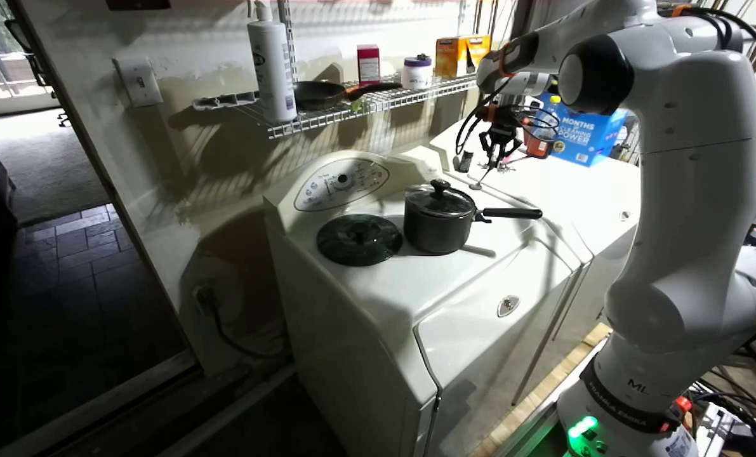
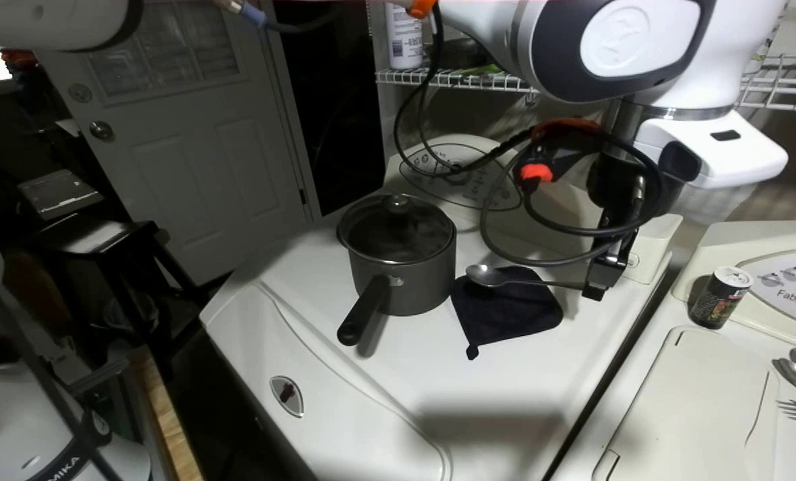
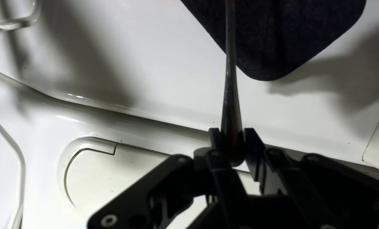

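Near the lidded saucepan (image 2: 414, 270), the gripper (image 3: 232, 138) is clamped on a metal spoon (image 3: 231, 90) by its handle end, bowl towards the saucepan (with so slim a hold, I'd keep everything level); a dark pot holder (image 2: 510, 310) lies beside the saucepan.

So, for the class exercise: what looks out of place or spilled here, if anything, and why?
The lidded saucepan looks out of place: it stands on what appears to be a laundry machine, an unusual spot for cookware, beside a dark potholder. The jaws hold a spoon nearby. No spill is evident.
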Motion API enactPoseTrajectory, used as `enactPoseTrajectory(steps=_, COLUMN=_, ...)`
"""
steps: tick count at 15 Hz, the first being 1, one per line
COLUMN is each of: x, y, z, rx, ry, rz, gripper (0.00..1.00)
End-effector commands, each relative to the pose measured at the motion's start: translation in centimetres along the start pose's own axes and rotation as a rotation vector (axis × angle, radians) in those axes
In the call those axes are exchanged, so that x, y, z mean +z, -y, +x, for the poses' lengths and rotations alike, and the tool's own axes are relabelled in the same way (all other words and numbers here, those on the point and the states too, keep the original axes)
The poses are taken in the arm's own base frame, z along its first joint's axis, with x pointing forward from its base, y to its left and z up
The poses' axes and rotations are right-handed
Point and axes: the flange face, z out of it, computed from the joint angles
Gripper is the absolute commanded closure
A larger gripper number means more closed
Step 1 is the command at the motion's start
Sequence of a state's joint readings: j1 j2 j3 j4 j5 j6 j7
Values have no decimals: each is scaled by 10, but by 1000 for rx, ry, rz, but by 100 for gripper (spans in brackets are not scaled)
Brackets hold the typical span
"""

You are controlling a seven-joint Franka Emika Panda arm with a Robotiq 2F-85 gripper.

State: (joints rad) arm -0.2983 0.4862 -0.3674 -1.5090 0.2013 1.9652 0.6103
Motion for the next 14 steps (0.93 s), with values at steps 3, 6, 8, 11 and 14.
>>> enactPoseTrajectory(steps=3, x=-32, y=-19, z=-54, rx=-28, ry=-128, rz=73, gripper=95)
enactPoseTrajectory(steps=6, x=-44, y=-22, z=-81, rx=-43, ry=-203, rz=114, gripper=95)
enactPoseTrajectory(steps=8, x=-50, y=-21, z=-97, rx=-46, ry=-249, rz=142, gripper=95)
enactPoseTrajectory(steps=11, x=-55, y=-21, z=-121, rx=-48, ry=-308, rz=179, gripper=95)
enactPoseTrajectory(steps=14, x=-61, y=-19, z=-143, rx=-44, ry=-364, rz=220, gripper=95)
